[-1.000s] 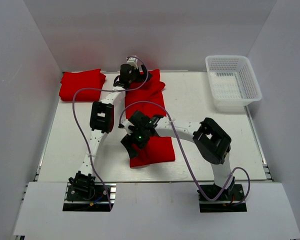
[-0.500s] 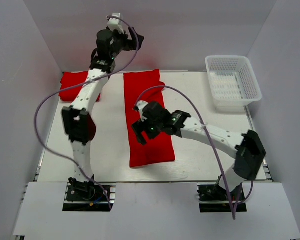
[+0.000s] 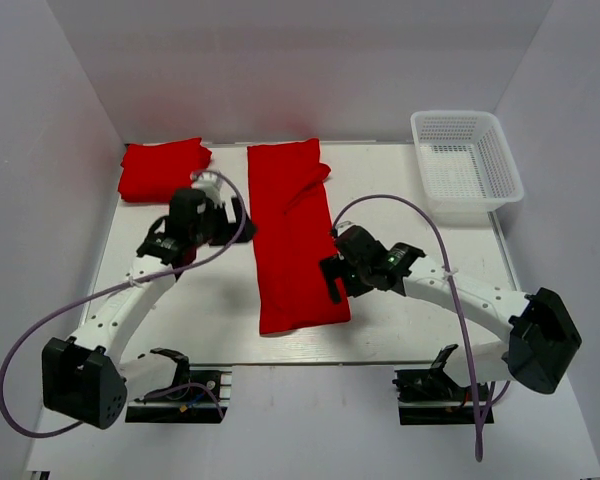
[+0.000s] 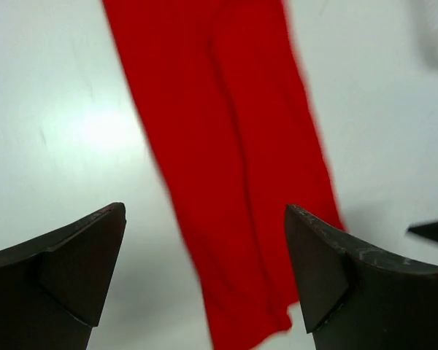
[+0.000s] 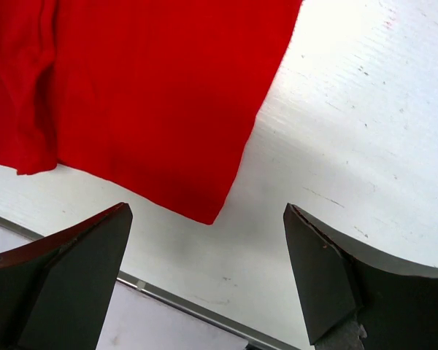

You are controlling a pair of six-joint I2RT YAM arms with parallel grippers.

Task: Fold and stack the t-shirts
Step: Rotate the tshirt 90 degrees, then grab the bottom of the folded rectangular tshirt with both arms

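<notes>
While both arms reach over the white tabletop (image 3: 380, 170), a long bright red cloth t-shirt (image 3: 288, 240), folded lengthwise into a narrow strip, lies flat down the middle of the surface. It runs from the far edge to near the front edge. Part of the cloth bulges out on the strip's right side near the far end.

A 2nd bright red t-shirt (image 3: 162, 168), folded into a compact bundle, sits in the far left corner, apart from the strip. A white plastic mesh basket (image 3: 467, 165) stands at the far right corner, well apart from both shirts.

The left gripper (image 3: 236, 218) sits just beside the strip's left edge, toward its far half, and points at it. In the left wrist view this gripper (image 4: 204, 211) has its 2 dark fingers (image 4: 73, 255) spread wide with nothing held between them. The red strip (image 4: 226, 146) runs diagonally beneath, with bare tabletop (image 4: 58, 109) on either side.

The right gripper (image 3: 332, 283) sits just beside the strip's right edge, toward the near end. In the right wrist view this gripper (image 5: 206, 208) also has its fingers (image 5: 328, 277) parted and holds nothing. The shirt's (image 5: 146, 95) near right corner lies below the gap, and scuffed tabletop (image 5: 365, 146) fills the rest of the view, its front edge showing at lower left. Neither gripper touches the cloth in the wrist views.
</notes>
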